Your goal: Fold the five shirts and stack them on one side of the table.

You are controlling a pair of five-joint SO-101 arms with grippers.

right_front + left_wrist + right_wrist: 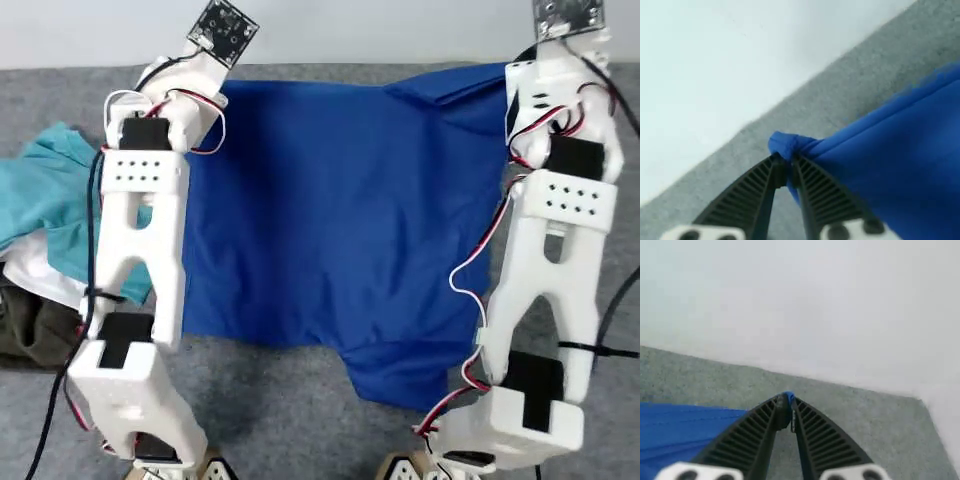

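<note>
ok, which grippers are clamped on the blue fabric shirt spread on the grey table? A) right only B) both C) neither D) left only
B: the left gripper and the right gripper each pinch a bunched bit of the blue fabric shirt, as their own wrist views show.

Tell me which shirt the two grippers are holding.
The blue shirt, spread across the table, with the left gripper and right gripper each shut on its far edge. The teal shirt, white cloth and dark cloth lie heaped beside the left arm.
</note>
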